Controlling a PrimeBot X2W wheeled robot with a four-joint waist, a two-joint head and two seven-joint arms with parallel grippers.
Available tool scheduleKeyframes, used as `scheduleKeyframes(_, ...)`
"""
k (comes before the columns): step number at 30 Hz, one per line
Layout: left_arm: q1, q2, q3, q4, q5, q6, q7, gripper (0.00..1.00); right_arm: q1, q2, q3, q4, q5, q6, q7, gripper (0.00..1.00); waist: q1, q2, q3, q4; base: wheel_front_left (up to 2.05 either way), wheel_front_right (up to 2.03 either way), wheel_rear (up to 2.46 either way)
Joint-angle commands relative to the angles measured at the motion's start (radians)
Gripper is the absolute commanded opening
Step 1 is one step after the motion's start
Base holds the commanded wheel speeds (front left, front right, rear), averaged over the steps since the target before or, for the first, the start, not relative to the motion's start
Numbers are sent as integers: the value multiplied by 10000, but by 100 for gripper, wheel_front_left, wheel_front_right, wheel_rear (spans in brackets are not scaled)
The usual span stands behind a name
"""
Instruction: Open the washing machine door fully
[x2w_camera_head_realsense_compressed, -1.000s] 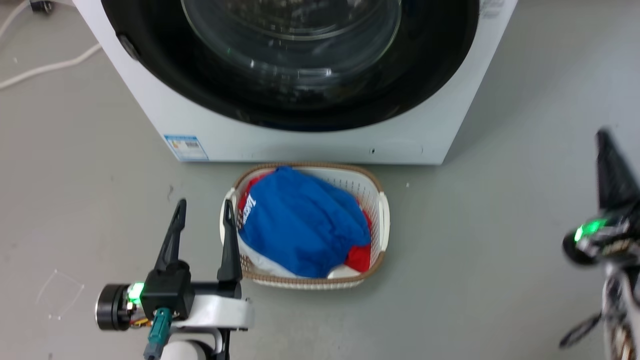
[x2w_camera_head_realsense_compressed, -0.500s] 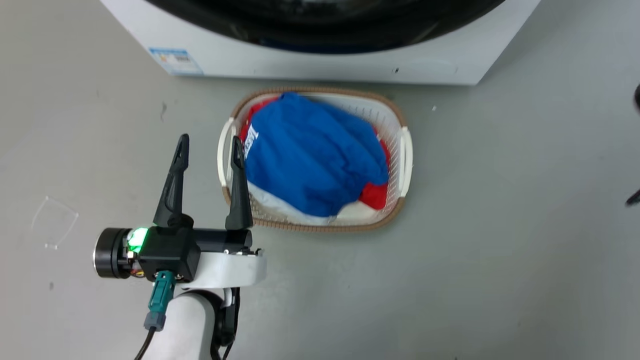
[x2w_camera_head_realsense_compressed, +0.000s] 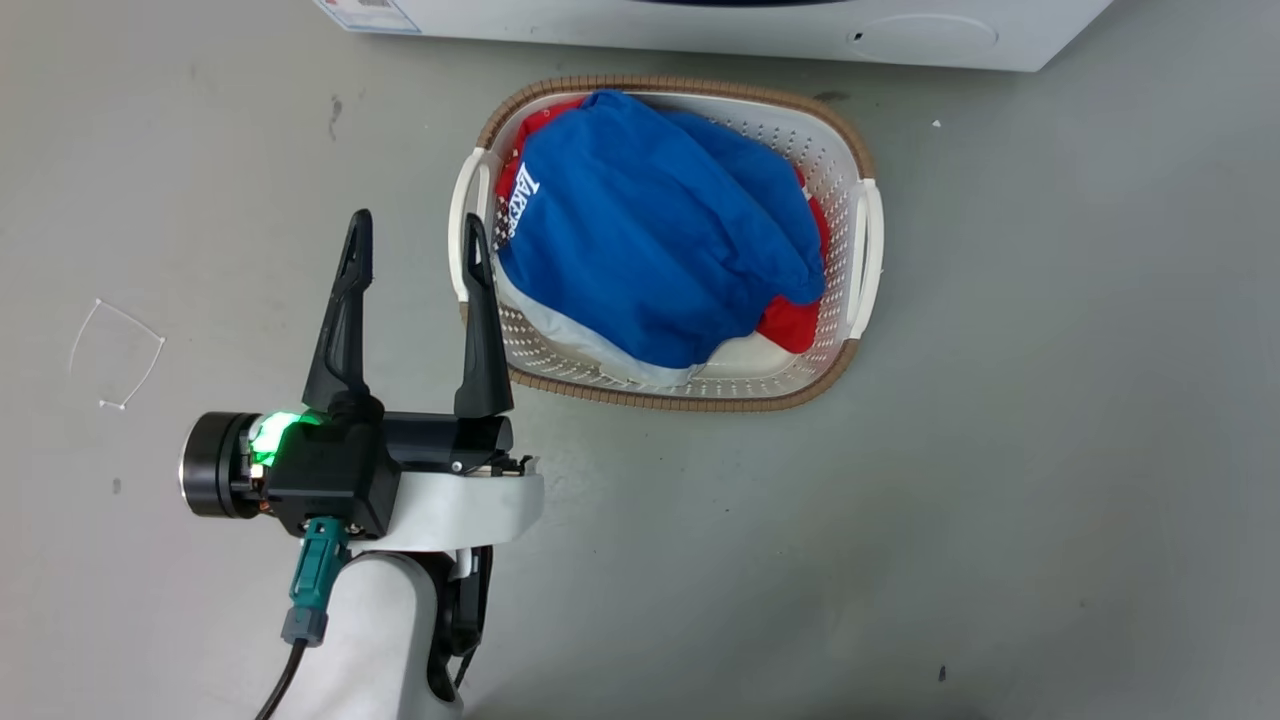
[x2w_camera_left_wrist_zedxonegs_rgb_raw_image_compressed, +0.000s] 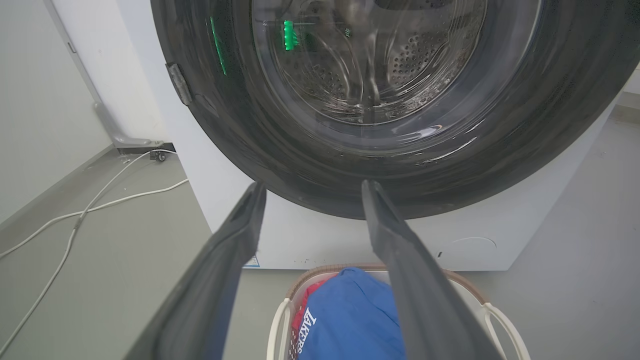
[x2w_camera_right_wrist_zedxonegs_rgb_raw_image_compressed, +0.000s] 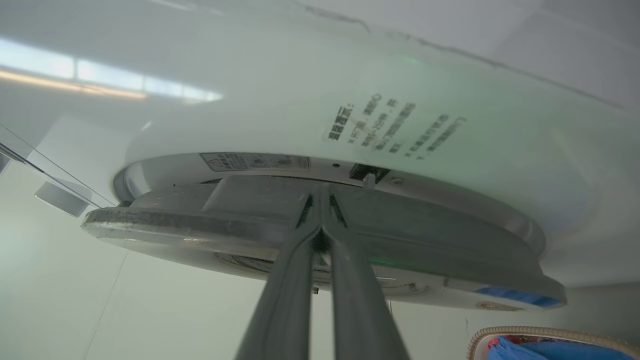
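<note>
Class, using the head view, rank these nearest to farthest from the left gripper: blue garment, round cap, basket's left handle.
From the left gripper:
1. basket's left handle, right beside one finger.
2. blue garment, heaped just right of that handle.
3. round cap, on the washing machine, far upper right.

A scuffed grey floor (x2w_camera_head_realsense_compressed: 1050, 400) is spreading under even light, with white cables (x2w_camera_left_wrist_zedxonegs_rgb_raw_image_compressed: 79, 217) trailing across it toward a pale wall (x2w_camera_left_wrist_zedxonegs_rgb_raw_image_compressed: 30, 100) at far left.
</note>
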Motion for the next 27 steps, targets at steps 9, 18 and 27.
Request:
scheduleKeyframes(9,-205,-17,-163,-78,-190,195,-28,100,-1013,-195,726,373,-529,4,581,0,-1,0,479,274,0,0,0)
scheduleKeyframes(18,-311,-17,-112,10,-200,208,-28,100,-984,217,1215,73,-361,18,1254,0,-1,0,582,224,0,0,0)
scheduleKeyframes(27,-246,-16,-78,125,-152,114,-28,100,-265,438,1640,-332,-201,18,1884,0,-1,0,302,82,0,0,0)
